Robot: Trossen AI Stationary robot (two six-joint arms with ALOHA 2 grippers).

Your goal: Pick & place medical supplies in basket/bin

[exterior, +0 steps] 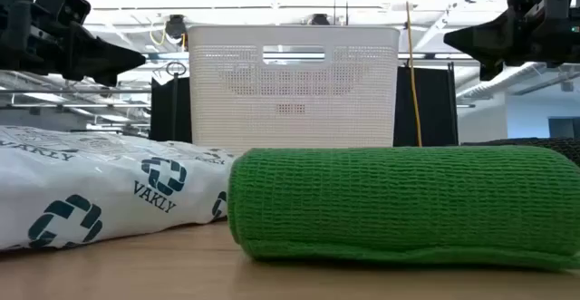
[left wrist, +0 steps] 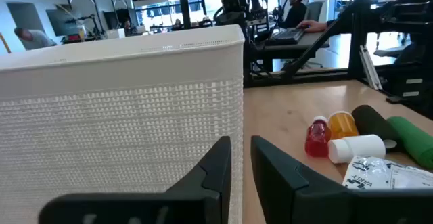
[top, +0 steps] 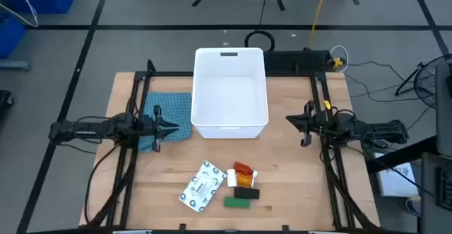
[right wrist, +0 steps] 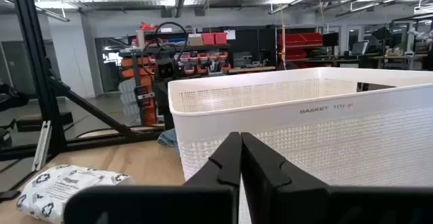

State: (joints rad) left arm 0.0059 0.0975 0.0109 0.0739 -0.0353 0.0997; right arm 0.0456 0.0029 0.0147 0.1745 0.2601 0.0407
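The white basket point(top: 231, 91) stands at the table's far middle. Near the near edge lie the white printed packet point(top: 203, 186), a red, an orange and a white pill bottle point(top: 244, 174), a black block point(top: 246, 192) and a green block point(top: 236, 203). The green one fills the front of the low view as a woven roll point(exterior: 399, 205). My left gripper point(top: 169, 128) hovers over the blue-green cloth point(top: 173, 110), left of the basket; its fingers point(left wrist: 220, 166) are a narrow gap apart. My right gripper point(top: 293, 119) hovers right of the basket, shut point(right wrist: 240, 156). Both hold nothing.
The blue-green cloth lies flat on the table against the basket's left side. Dark frame rails point(top: 134, 156) run along the table's left and right sides. Bare wood lies between the basket and the supplies. People sit at desks beyond the table point(left wrist: 298, 11).
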